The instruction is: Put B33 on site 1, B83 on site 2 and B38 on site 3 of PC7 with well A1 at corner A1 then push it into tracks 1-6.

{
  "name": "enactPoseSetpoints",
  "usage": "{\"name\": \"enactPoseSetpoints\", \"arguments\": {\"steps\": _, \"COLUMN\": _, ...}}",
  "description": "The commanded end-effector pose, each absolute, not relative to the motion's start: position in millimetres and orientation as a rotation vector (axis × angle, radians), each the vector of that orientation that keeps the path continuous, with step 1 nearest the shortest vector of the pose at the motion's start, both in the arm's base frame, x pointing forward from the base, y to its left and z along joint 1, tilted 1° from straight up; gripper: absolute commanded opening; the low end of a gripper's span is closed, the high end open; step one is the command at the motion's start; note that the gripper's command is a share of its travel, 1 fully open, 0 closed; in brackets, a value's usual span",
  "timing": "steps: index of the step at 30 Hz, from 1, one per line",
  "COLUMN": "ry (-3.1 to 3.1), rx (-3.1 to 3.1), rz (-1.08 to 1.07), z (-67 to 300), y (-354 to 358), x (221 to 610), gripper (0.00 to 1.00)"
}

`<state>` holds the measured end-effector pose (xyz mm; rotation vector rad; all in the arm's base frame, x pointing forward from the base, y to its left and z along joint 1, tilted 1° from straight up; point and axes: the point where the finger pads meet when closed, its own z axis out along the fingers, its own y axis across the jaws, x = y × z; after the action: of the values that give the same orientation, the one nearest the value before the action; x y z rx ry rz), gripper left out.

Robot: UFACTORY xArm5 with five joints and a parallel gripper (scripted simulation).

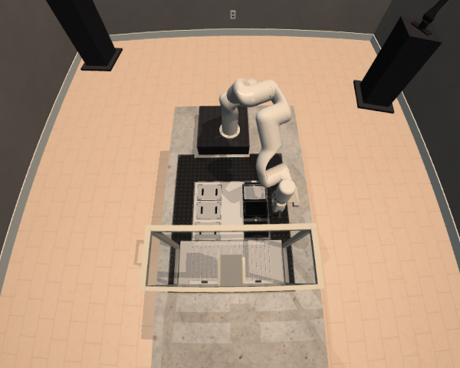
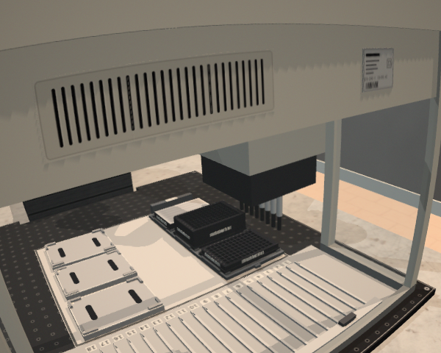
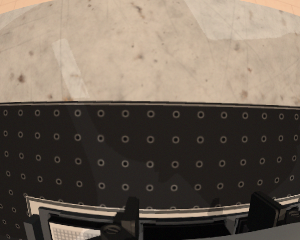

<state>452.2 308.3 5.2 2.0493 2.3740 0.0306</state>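
We see the gripper [image 1: 278,210] [image 3: 197,214] w/ fingers spread wide, pinching nothing, high above the track-1 side of PC7 [image 1: 248,183] [image 2: 192,248] [image 3: 44,226]. The carrier is on the apron [image 1: 232,209] [image 2: 152,262], lengthwise toward RAILS [image 2: 289,296], approx. before the low-numbered tracks; it is not yet inside. B33 [image 1: 254,192] [image 2: 182,210] [image 3: 72,233], B83 [image 1: 255,208] [image 2: 209,218] and B38 [image 2: 241,246] ride on it, B33 at the handle end. Seating looks OK from here, but A1 corners we can't confirm.

What can go wrong: if the fingers come down off-centre, they may hit a plate edge & lift it from its locators. A side push at one end only would turn the carrier, so it could enter skewed and jam, or climb on the ribs. Pushing too high on B83, being tall, might tip it. Stopping short would leave the lamp dark.

Materials: B33 is pale w/ fine grid; B83 is a matt black, deep box; B38 is black, flatter, w/ square-looking wells. The ribs are thin, straight lines on a smooth pale deck.
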Motion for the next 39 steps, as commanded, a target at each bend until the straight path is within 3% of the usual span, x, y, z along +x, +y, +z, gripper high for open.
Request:
{"name": "enactPoseSetpoints", "arguments": {"steps": 1, "ry": 2.381, "rx": 2.055, "rz": 0.039, "z": 1.8, "y": 309.0, "x": 453.2, "gripper": 1.00}}
{"name": "enactPoseSetpoints", "arguments": {"steps": 25, "ry": 2.381, "rx": 2.055, "rz": 0.039, "z": -34.7, "y": 309.7, "x": 453.6, "gripper": 1.00}}
{"name": "enactPoseSetpoints", "arguments": {"steps": 39, "ry": 2.381, "rx": 2.055, "rz": 0.039, "z": -38.1, "y": 309.8, "x": 453.6, "gripper": 1.00}}
